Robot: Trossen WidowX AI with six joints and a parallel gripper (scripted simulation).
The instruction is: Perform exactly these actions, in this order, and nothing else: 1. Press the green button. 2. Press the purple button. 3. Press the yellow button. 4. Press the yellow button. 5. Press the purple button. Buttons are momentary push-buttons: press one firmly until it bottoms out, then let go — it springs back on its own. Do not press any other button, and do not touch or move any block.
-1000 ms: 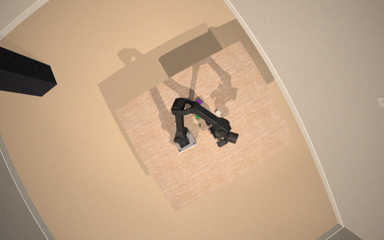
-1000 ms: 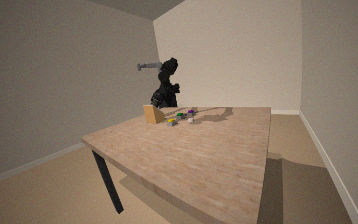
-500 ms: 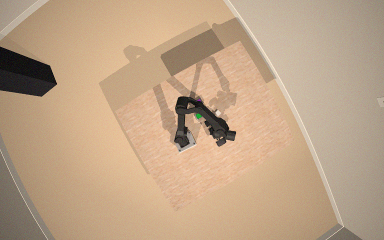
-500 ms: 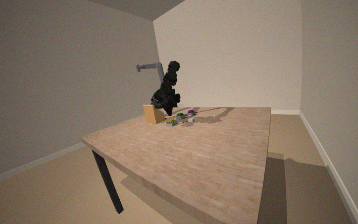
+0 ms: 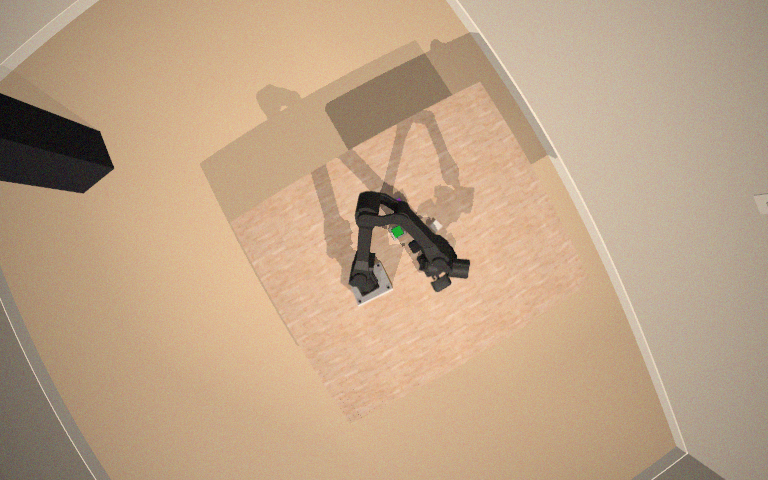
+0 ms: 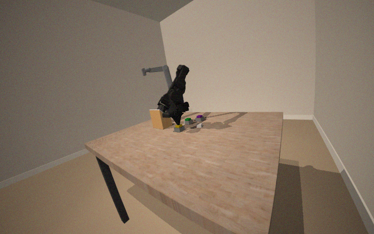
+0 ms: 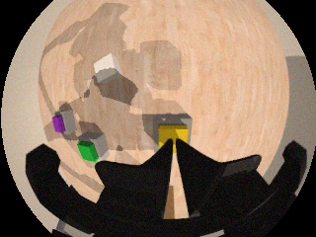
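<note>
My gripper (image 6: 178,124) (image 7: 174,142) is shut and empty. Its tips are at the top of the yellow button (image 6: 178,126) (image 7: 173,133), on or just above its cap; I cannot tell if it is pressed down. The yellow button is hidden under the arm in the top view. The green button (image 5: 397,231) (image 6: 188,119) (image 7: 88,151) stands on its grey base to the left of the gripper in the wrist view. The purple button (image 6: 199,116) (image 7: 58,123) is farther left there, and mostly hidden by the arm in the top view.
A white block (image 5: 437,225) (image 6: 199,125) (image 7: 107,67) lies beyond the buttons in the wrist view. An orange-tan box-like object (image 6: 157,119) stands beside the yellow button in the exterior view. The arm's base plate (image 5: 385,280) is on the wooden table (image 5: 453,328) (image 6: 220,154).
</note>
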